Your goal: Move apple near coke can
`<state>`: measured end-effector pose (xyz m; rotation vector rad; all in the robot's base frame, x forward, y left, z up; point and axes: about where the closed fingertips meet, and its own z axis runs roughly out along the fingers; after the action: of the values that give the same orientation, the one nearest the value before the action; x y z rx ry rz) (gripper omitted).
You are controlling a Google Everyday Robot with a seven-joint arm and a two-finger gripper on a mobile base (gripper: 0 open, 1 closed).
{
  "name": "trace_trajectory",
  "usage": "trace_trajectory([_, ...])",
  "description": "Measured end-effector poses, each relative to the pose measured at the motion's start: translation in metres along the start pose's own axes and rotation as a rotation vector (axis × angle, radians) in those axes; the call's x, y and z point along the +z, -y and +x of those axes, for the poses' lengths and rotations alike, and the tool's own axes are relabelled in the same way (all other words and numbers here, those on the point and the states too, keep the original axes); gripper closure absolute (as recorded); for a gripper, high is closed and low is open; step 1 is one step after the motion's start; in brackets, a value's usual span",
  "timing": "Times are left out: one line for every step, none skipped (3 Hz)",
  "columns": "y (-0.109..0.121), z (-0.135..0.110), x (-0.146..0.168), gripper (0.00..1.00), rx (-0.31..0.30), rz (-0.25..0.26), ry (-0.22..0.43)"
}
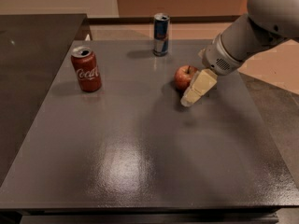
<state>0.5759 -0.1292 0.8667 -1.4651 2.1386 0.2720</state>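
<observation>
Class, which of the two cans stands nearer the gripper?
The blue-and-silver can, at the far edge; the gripper is beside the apple, the coke can far left.

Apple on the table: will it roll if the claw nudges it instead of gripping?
Probably: the apple is round and sits on a smooth, glossy table, so a side push likely rolls it. It looks rigid, so a grip shouldn't deform it. The claw is close beside it, toward the picture's right.
</observation>
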Motion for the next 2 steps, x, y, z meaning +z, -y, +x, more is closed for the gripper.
trace_trajectory([0.0038,0.0019,0.0125,0.0,0.01,-0.008,0.005])
trace_trajectory([0.0053,0.0022,0.0192,0.18,0.013,-0.029,0.005])
